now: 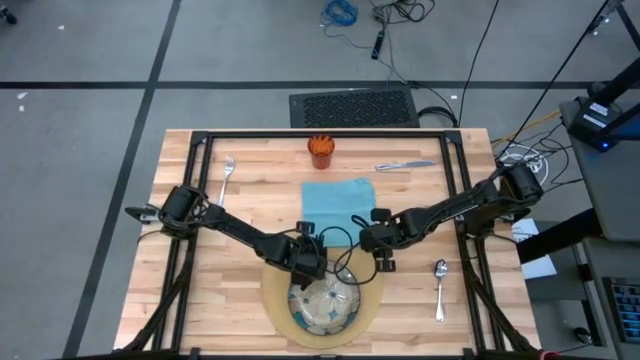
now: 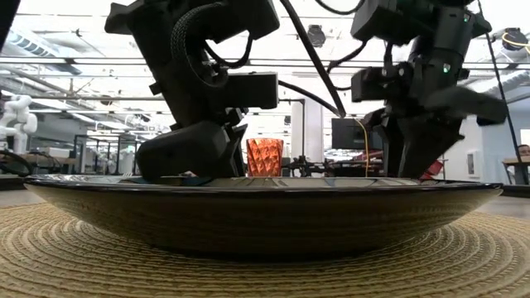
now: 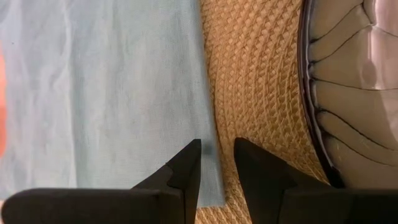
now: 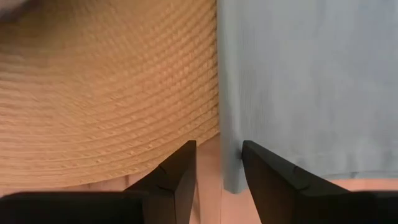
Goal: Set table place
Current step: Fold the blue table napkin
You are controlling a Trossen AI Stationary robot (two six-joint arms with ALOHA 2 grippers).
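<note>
The teal napkin (image 1: 338,198) lies flat at the middle of the table (image 1: 250,300), behind the round tan mat (image 1: 272,300) that bears the blue-green dish (image 1: 325,308). My left gripper (image 1: 310,262) points down, open, over the napkin's near left corner (image 3: 214,186). That corner lies on the mat's (image 3: 261,93) rim, and one finger stands on either side of the napkin's edge. My right gripper (image 1: 381,252) is open over the near right corner (image 4: 231,180), its fingers likewise astride the edge beside the mat (image 4: 112,93). The orange cup (image 1: 321,150) stands behind the napkin.
A fork (image 1: 227,178) lies at the far left, a knife (image 1: 405,165) at the far right and a spoon (image 1: 440,290) to the right of the mat. In the low view the dish's rim (image 2: 265,186) hides both sets of fingertips.
</note>
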